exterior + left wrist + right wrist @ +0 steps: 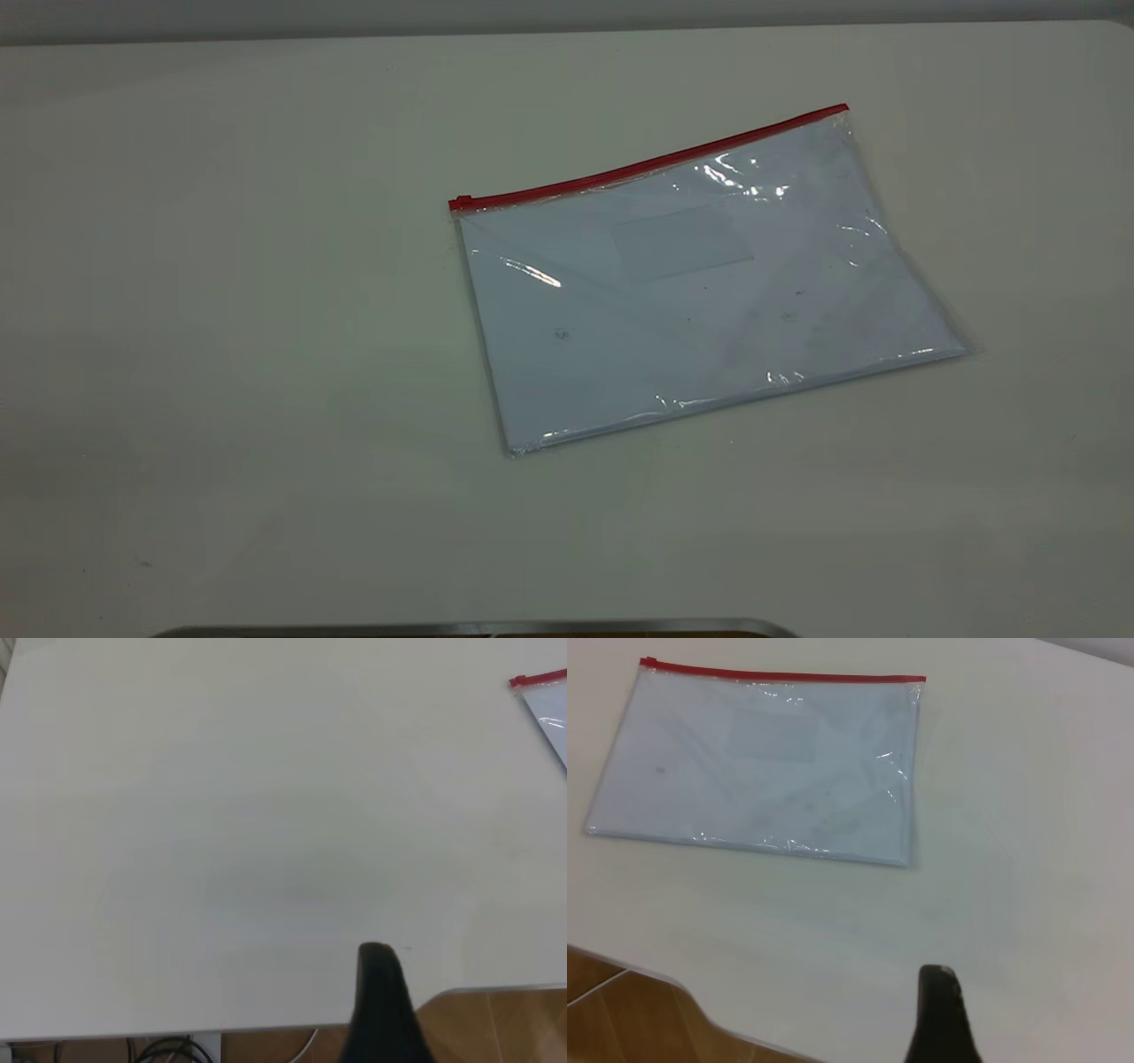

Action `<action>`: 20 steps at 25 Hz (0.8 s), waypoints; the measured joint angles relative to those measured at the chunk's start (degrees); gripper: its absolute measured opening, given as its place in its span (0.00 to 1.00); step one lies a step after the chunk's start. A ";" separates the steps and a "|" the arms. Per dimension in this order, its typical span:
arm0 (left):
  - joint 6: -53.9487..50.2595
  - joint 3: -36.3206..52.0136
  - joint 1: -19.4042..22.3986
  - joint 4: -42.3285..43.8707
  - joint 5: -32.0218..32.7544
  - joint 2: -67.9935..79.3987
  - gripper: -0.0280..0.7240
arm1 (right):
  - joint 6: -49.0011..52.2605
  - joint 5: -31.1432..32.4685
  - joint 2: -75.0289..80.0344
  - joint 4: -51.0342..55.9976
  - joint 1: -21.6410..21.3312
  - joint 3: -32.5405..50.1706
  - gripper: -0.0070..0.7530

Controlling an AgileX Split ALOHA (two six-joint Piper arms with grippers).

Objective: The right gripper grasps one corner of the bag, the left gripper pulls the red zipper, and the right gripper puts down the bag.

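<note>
On table (221, 354), bag (700, 292) lies flat, slider (461, 203) at zipper's left end; both grippers open, stage ambiguous.

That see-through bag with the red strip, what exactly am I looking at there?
The bag is a flat, clear plastic pouch, rectangular and glossy with a few wrinkles, holding what looks like white paper. A red zipper runs along its far edge, the slider at the exterior view's left end. It lies flat on the white table, turned slightly askew. Neither gripper touches it.
</note>
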 joint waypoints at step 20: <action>-0.06 0.00 0.00 0.00 0.17 0.00 0.82 | 10.33 -0.72 -2.18 -7.65 0.00 0.11 0.76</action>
